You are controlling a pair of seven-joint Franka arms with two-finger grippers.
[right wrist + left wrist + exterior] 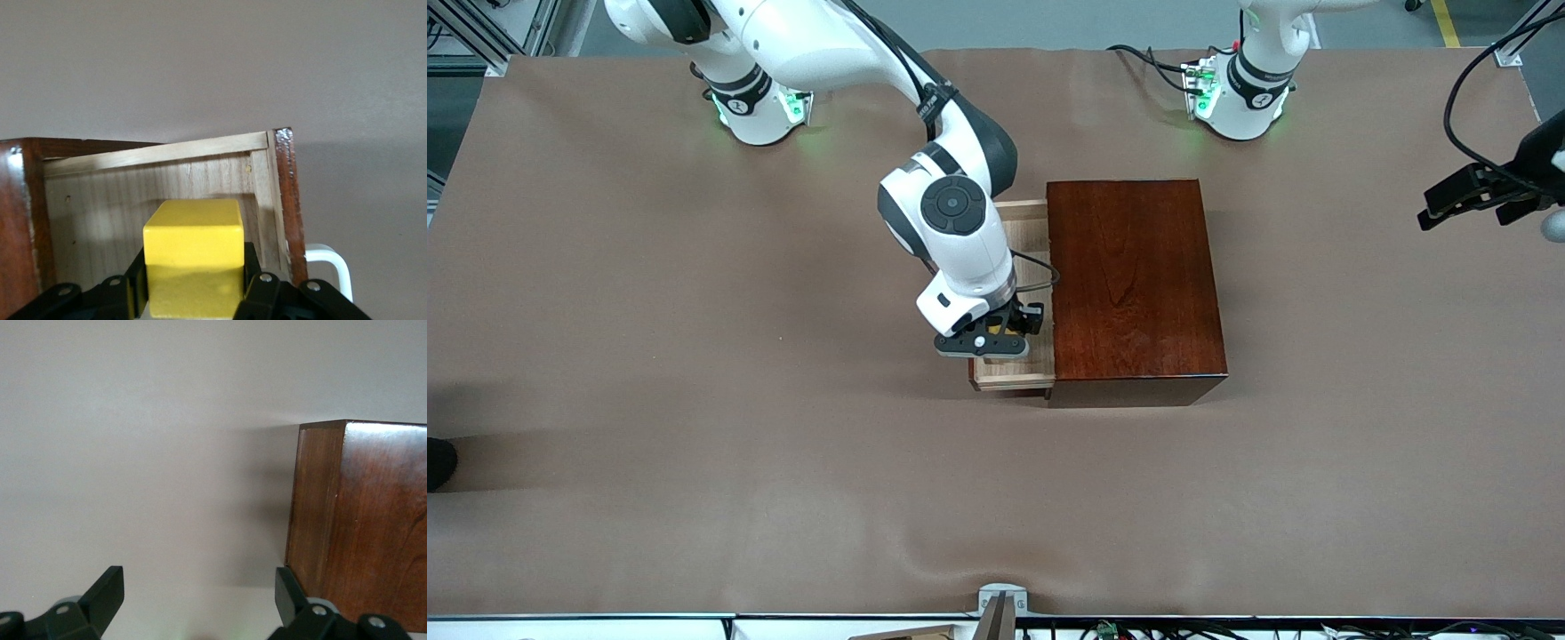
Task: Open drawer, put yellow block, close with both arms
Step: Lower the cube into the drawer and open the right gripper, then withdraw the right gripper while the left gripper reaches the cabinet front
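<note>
The yellow block point(193, 257) is a small plain cube with flat faces and sharp edges. It looks stiff and light, prob. wood or hard plastic, not fragile; the smooth faces may slip a little, so the best hold is on two parallel side faces, near the middle, w/ the pads flat. This is how it sits now: in the right wrist view, at bottom centre of the frame, the right gripper point(193, 293) has its jaws pinching the block on both sides, the top face free. In the front view only a small bit of yellow shows between the black jaws, at centre of the frame.

The block hangs over the drawer point(1014, 378), which is pulled out from the mahogany box point(1134, 284) toward the right arm's end of the bench point(694, 400). Under the block is the pale wood floor of the tray; the dark front w/ the white handle point(330, 263) is at lower right of the right wrist frame. The block seems not yet on the floor, so a release from low height should be safe, approx. no bounce.

The left gripper point(1476, 196) waits at the right edge of the front view, jaws spread, w/ nothing between them; its wrist view shows a corner of the box.
</note>
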